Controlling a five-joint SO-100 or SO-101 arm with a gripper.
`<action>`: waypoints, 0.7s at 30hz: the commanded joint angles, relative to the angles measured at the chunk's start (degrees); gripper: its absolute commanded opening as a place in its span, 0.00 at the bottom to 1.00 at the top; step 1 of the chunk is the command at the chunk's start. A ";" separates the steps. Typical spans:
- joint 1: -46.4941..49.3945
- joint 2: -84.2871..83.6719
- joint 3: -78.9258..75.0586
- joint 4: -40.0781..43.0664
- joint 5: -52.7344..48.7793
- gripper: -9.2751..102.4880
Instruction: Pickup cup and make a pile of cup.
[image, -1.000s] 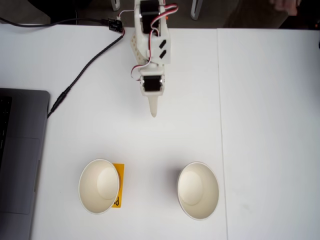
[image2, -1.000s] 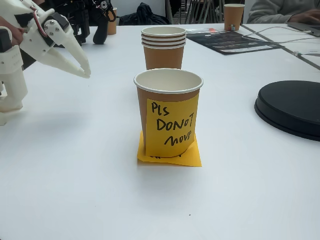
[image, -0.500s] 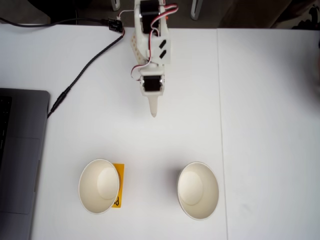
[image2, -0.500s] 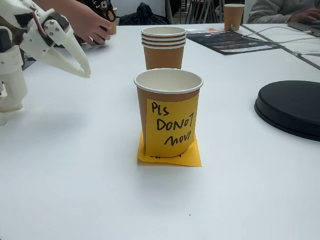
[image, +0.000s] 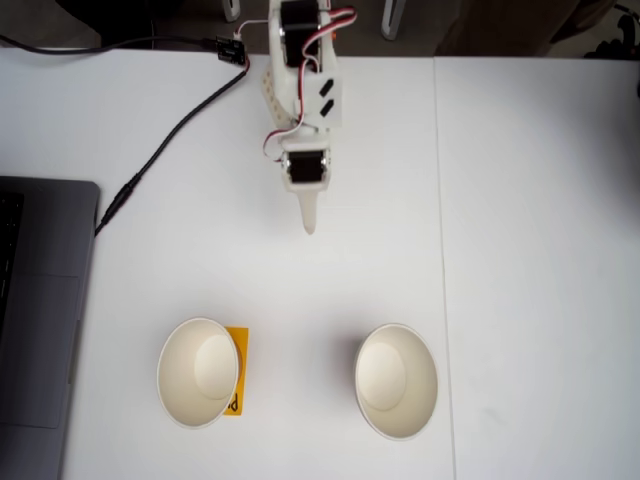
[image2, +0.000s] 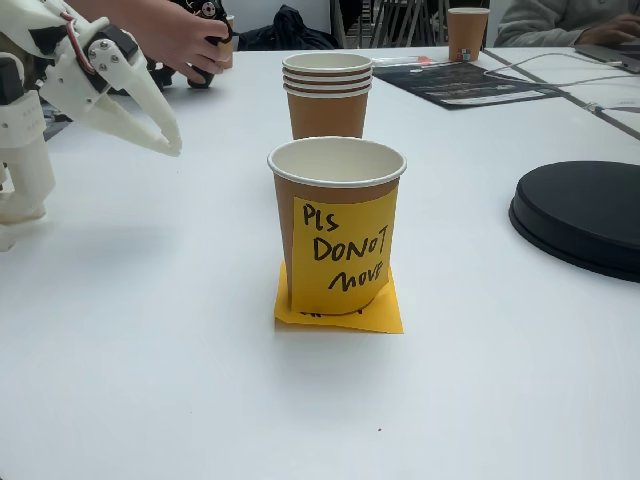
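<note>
A: Arm pose?
B: White arm reaches in from the far edge in the top-down fixed view, stretched toward the near side. Gripper (image: 308, 226) points at the gap between the cups, well apart from both, holding nothing. In the side fixed view the gripper (image2: 172, 146) hangs above the white table (image2: 150, 330) at far left, angled down to the right.

A: Jaws?
B: Together; fingers taper to one tip from above, and side-on the tips meet.

A: Cups?
B: Top-down: the cup (image: 396, 380) stands upright near right, the labelled cup (image: 198, 372) near left with an orange sticky note (image: 238, 370) under its right edge. Side-on it's different: the labelled cup (image2: 337, 222) is nearest, yellow note on its wall reading "Pls DO NOT move", standing on the sticky note (image2: 340, 312). Behind it the pile of cup (image2: 327, 95), several rims nested, upright.

A: Anything else?
B: Laptop (image: 38, 310) at left edge, black cable (image: 165, 140) running to the arm base. Side view: person's hand (image2: 185, 40) far left on a black object, black round disc (image2: 580, 215) right, another paper cup (image2: 468, 33) far back.
</note>
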 joint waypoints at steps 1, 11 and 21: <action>0.26 0.18 -0.53 -0.26 0.18 0.02; 0.79 -4.39 -2.37 -0.26 0.18 0.02; 0.88 -21.45 -16.17 -0.44 -0.35 0.02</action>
